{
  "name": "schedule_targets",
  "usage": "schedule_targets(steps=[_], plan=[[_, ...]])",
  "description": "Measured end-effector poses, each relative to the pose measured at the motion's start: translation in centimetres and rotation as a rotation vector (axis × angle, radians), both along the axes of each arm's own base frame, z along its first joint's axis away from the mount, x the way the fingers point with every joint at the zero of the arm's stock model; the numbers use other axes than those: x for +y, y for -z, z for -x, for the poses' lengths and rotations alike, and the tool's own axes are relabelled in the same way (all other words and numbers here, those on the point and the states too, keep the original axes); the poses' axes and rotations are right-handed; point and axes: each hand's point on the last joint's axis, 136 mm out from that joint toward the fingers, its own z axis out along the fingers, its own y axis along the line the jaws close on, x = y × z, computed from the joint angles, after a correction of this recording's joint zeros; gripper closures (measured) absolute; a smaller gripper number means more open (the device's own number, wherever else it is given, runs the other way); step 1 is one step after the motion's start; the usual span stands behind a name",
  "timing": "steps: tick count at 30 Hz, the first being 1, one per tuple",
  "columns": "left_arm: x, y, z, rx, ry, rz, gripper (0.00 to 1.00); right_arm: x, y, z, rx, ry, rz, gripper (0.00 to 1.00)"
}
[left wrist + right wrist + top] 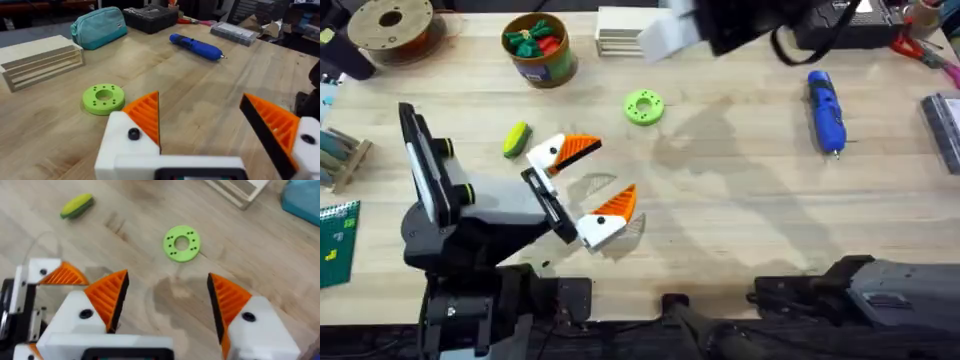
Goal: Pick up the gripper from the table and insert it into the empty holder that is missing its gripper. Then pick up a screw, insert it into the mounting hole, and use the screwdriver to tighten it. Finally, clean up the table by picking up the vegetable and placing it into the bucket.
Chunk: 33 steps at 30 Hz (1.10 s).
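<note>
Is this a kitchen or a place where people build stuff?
Probably a workshop bench: a wooden table carrying a blue screwdriver, a filament spool, and a dark parts case.

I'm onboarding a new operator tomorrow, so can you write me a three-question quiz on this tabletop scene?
1. True or false: the blue screwdriver lies on the table, not held by either gripper.
2. What lies nearest the left gripper? A) the yellow-green vegetable B) the bucket C) the screwdriver
3. Fill in: in the right wrist view, the right gripper hangs open above the flat green ___.

Key: 1 true; 2 A; 3 ring disc.
</note>
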Motion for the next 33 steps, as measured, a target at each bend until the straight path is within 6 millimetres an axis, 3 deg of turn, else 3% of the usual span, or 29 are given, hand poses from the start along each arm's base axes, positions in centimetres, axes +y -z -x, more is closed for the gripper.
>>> schedule_targets(steps=[13, 29, 33], plan=[[0.0, 0.0, 0.0, 0.000, 0.000, 0.000, 0.015, -6.5, -1.6, -3.1, -0.025, 0.191, -0.049, 0.100], [0.0, 0.0, 0.0, 0.000, 0.000, 0.000, 0.015, -7.0, -1.5, -3.2, -0.016, 0.205, -0.049, 0.042], [0.0, 0.0, 0.0, 0.000, 0.000, 0.000, 0.015, -7.4, -0.5, -2.2, 0.036, 0.207, -0.019, 0.012]])
